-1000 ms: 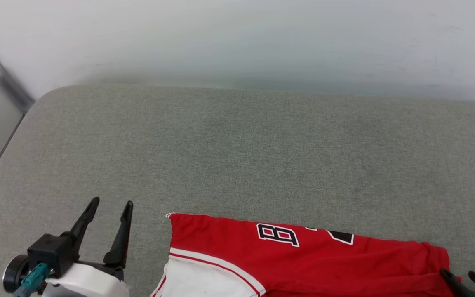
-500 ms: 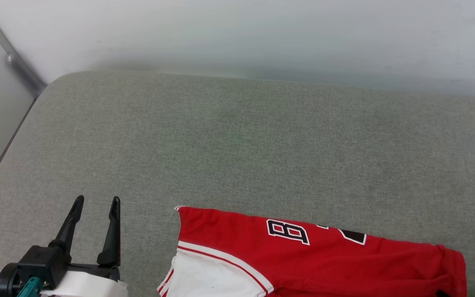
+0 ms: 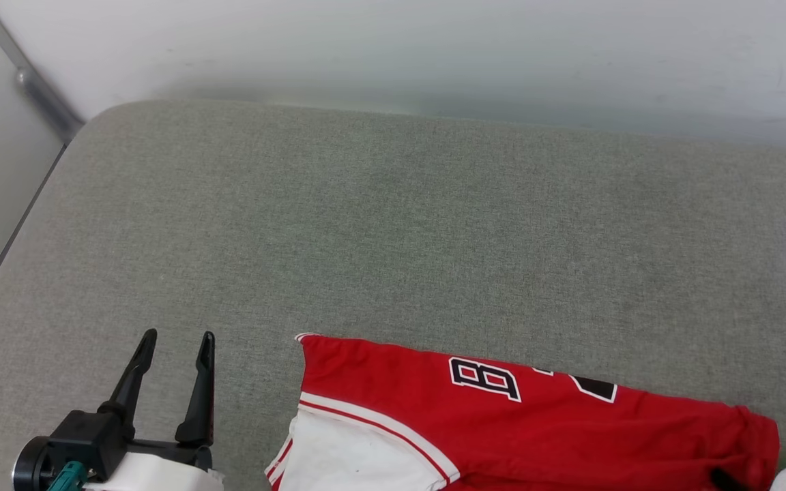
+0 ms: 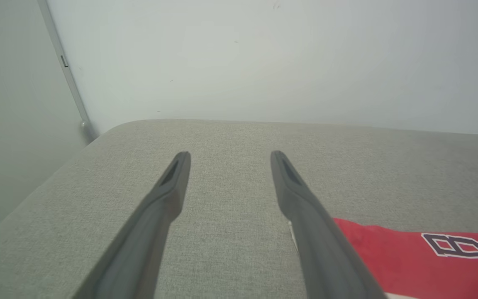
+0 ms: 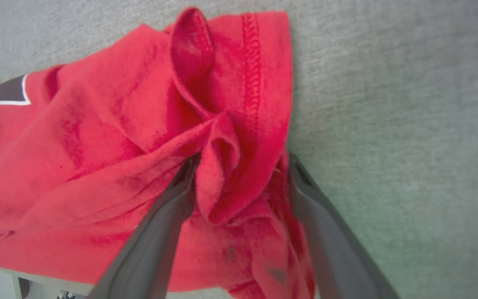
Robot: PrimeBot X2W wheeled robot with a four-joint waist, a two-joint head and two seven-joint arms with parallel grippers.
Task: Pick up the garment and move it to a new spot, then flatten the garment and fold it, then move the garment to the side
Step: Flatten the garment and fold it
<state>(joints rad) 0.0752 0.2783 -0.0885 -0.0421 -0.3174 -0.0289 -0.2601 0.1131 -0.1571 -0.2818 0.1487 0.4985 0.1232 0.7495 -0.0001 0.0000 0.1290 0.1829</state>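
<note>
Clearly the shirt [image 3: 536,423] is soft, light and floppy. It lies partly folded on the grey cushion [image 3: 393,225] nearest the robot, with its white sleeve to the left and its red hem bunched at the right. The right gripper [image 5: 242,160] stands wide open astride that bunched hem, not clamped; the left gripper [image 3: 179,335] gapes over bare cushion beside the sleeve, holding nothing. The stitched hem and the shoulder seam look like the firmest places to pinch

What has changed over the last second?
The head camera tilted, so the whole view shifted. The right gripper moved inward over the hem of the garment, jaws open astride a bunched fold, nothing gripped. The left gripper stays open over the grey cushion; the garment lies where it was.
</note>
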